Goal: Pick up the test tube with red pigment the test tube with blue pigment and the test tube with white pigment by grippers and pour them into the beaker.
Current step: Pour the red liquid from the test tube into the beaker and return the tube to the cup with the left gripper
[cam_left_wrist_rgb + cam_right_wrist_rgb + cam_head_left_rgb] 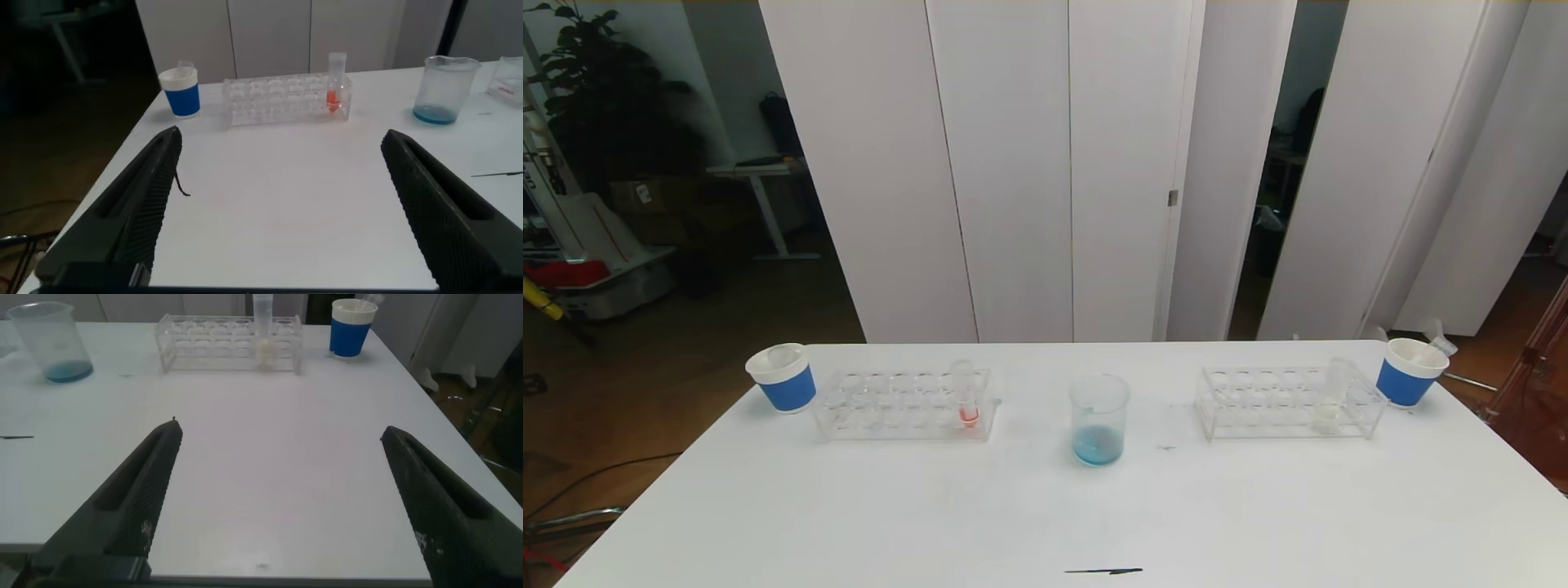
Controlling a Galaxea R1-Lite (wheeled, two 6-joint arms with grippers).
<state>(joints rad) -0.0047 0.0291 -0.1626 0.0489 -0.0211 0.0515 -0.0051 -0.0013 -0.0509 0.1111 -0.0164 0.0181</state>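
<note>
We see the clear glass beaker (1098, 420) mid-table, already holding blue liquid. The slim clear tube with orange-red liquid (966, 394) stands upright in the left clear plastic rack (903, 404); the slim clear tube with cream-white liquid (1331, 395) stands in the right rack (1286, 402). Both are light, brittle and slick, so we judge a gentle pinch on the bare upper glass best. Our left hand (278, 212) and right hand (278, 506) hover released, near the table's front.

Bright, even overhead light washes the white table (849, 506), while the left background stays dim
</note>
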